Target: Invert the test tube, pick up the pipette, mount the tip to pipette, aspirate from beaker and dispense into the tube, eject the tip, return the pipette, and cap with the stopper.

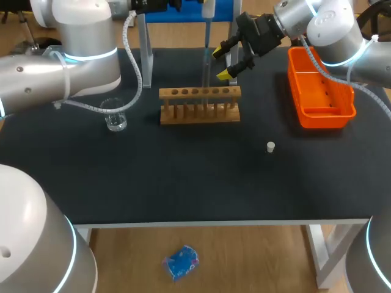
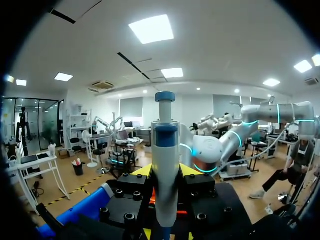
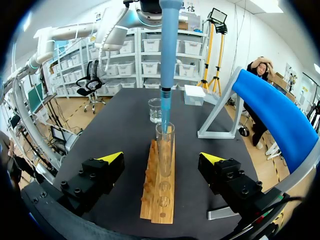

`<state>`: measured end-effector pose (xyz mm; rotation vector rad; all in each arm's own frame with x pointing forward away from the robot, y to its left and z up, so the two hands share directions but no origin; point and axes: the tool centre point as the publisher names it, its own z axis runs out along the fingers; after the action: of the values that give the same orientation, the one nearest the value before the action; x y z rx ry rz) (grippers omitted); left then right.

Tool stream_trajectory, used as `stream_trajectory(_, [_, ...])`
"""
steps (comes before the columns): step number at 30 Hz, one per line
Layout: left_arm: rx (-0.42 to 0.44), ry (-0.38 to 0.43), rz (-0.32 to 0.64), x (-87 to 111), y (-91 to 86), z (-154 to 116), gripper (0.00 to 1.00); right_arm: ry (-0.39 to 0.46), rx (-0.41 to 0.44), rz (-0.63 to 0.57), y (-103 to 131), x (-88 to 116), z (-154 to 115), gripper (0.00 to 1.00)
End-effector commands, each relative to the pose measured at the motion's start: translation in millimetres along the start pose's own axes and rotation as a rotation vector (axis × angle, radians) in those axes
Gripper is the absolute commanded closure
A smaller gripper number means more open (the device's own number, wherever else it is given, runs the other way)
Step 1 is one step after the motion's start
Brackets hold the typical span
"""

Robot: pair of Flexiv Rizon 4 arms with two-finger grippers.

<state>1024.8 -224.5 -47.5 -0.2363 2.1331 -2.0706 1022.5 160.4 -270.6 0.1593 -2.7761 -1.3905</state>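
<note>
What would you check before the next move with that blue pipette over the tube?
1. Left hand shut on pipette: ok.
2. Tip inside test tube mouth: ok.
3. Test tube upright in wooden rack: ok.
4. Right hand open, not touching test tube: ok.
5. Liquid in tip: cannot tell.
6. Stopper lying free on table: ok.

Table (image 1: 183, 177): black top, pale frame. Wooden rack (image 1: 200, 105) near the middle, toward the far edge. Clear glass beaker (image 1: 115, 116) left of the rack, apart from it. Orange bin (image 1: 321, 91) on the right side. Small white stopper (image 1: 270, 146) alone, nearer the front. Grey-legged stand (image 1: 145, 52) behind the rack.
</note>
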Motion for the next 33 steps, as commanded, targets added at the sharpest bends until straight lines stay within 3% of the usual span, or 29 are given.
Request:
stream_trajectory(1, [0.005,-0.001,0.01,1.5,-0.5,-0.4,1.0,0.003,0.003,0.0,0.2,-0.7,-0.8,0.0])
stream_trajectory(33, [0.022,0.001,0.044,7.2,23.6,2.1,1.0,0.003,0.003,0.0,0.2,-0.7,-0.8,0.0])
